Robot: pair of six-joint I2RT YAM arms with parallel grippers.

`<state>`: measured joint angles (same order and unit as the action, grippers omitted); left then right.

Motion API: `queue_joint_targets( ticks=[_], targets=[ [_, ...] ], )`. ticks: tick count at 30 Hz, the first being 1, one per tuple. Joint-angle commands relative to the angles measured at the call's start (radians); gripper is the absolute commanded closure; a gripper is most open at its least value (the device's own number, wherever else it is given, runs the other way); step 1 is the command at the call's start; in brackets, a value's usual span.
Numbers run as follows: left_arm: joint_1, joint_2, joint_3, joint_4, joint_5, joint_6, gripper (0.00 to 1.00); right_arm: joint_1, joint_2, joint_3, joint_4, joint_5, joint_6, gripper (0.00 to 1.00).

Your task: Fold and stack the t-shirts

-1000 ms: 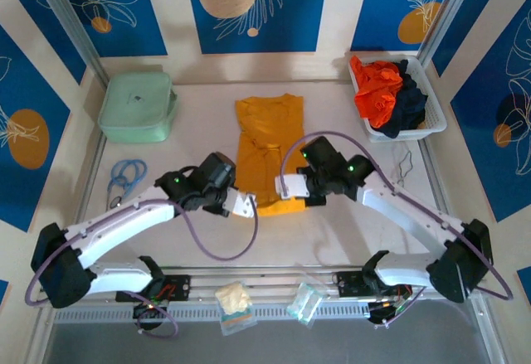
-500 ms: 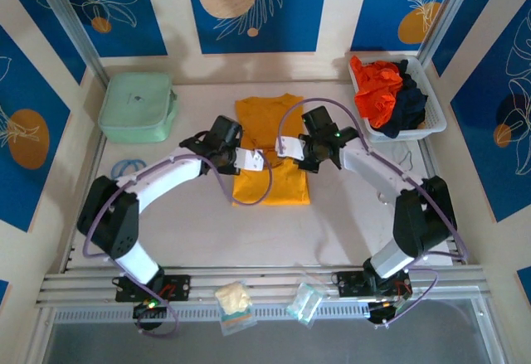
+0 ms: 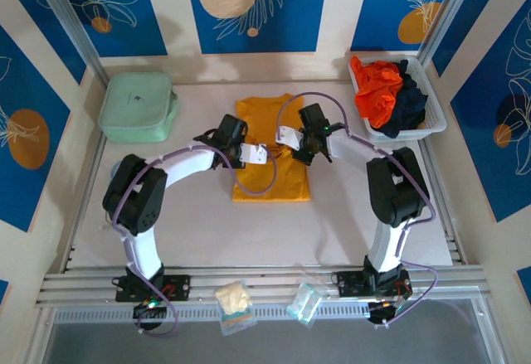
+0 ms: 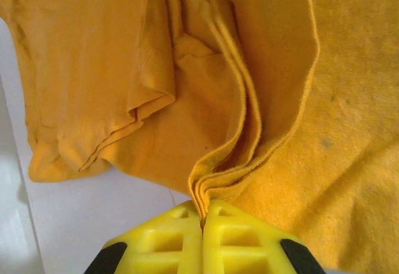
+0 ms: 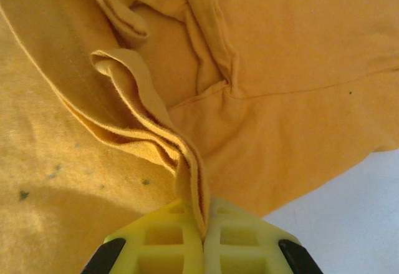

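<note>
Golden-yellow, the t-shirt (image 3: 286,180) lies mid-table (image 3: 199,231), its layered hemmed edge pinched shut in both your left gripper (image 4: 202,215) and right gripper (image 5: 202,224), one toward each side. Carry both pinches level and at one pace toward the collar, keeping the edge taut between them so the fold lands square, and let go only once the layers lie flat. The orange-red tee (image 3: 377,90) and navy tee (image 3: 408,103) wait in the basket (image 3: 436,122) at the far right.

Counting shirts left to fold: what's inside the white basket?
An orange-red t-shirt and a navy t-shirt, bunched together in the white basket; anything beneath them is covered.
</note>
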<state>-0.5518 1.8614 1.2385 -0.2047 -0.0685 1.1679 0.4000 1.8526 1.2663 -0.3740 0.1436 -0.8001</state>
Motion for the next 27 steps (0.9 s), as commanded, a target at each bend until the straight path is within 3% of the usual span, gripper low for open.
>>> queue_joint_targets(
  ticks=[1,3,4,6,10,18,21,23,27],
  targets=[
    [0.017,0.032,0.032,0.061,-0.027,-0.012,1.00,-0.010,0.036,0.042,0.046,0.016,0.061,0.97],
    [0.020,0.049,0.047,0.060,-0.047,-0.025,1.00,-0.014,0.053,0.050,0.055,0.025,0.086,0.91],
    [0.022,0.058,0.055,0.056,-0.057,-0.033,0.94,-0.016,0.061,0.051,0.063,0.031,0.101,0.85],
    [0.027,0.070,0.068,0.067,-0.082,-0.058,0.72,-0.020,0.073,0.055,0.085,0.046,0.133,0.76],
    [0.036,0.073,0.073,0.127,-0.134,-0.122,0.56,-0.034,0.090,0.066,0.114,0.070,0.215,0.68],
    [0.042,-0.022,-0.020,0.330,-0.197,-0.181,0.46,-0.047,0.024,0.020,0.209,0.057,0.295,0.64],
    [0.049,-0.126,-0.107,0.411,-0.128,-0.154,0.42,-0.048,-0.066,-0.033,0.228,-0.005,0.205,0.61],
    [0.059,-0.238,-0.199,0.435,0.011,-0.110,0.37,-0.050,-0.143,-0.073,0.202,-0.075,0.104,0.60],
    [0.054,-0.426,-0.315,0.228,0.313,0.101,0.35,-0.056,-0.302,-0.180,0.092,-0.277,-0.195,0.58]
  ],
)
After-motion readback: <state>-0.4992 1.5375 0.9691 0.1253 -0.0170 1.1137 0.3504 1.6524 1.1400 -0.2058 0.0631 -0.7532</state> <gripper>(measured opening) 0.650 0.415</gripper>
